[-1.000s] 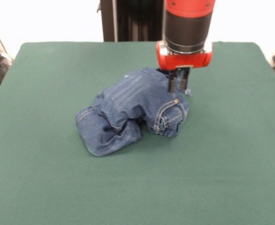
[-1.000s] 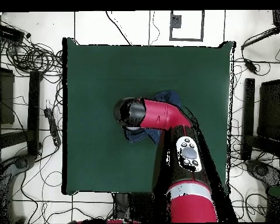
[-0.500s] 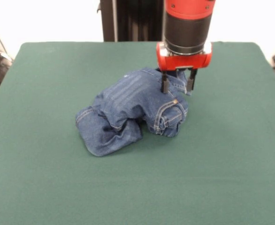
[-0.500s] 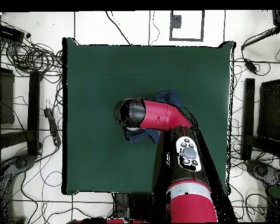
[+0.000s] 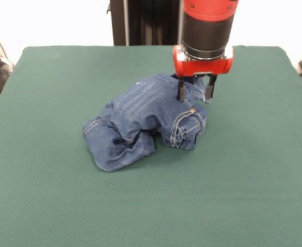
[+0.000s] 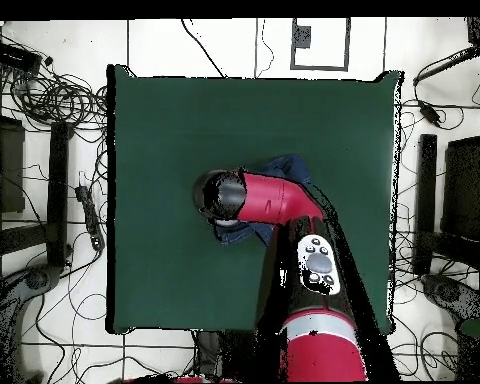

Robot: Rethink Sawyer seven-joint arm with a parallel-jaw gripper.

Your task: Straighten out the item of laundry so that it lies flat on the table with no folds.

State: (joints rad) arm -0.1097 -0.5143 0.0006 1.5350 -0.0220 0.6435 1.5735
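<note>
The item of laundry [image 5: 140, 121] is a small pair of blue jeans, bunched into a rumpled heap with several folds near the middle of the table [image 5: 140, 206]. My gripper [image 5: 196, 93] hangs open just above the heap's back right end, one finger [image 5: 181, 91] over the denim and the other finger [image 5: 208, 90] beside the cloth's edge. Nothing is held between them. In the overhead view the red arm [image 6: 274, 200] covers most of the jeans [image 6: 289, 165], and only blue edges stick out from under it.
Green table cloth stretches wide on every side of the heap. Cables and dark equipment [image 6: 44, 90] lie on the floor beyond the table's edges in the overhead view.
My gripper was shut above the jeans' back right part one second ago and has since opened and lowered slightly. The heap has barely shifted.
</note>
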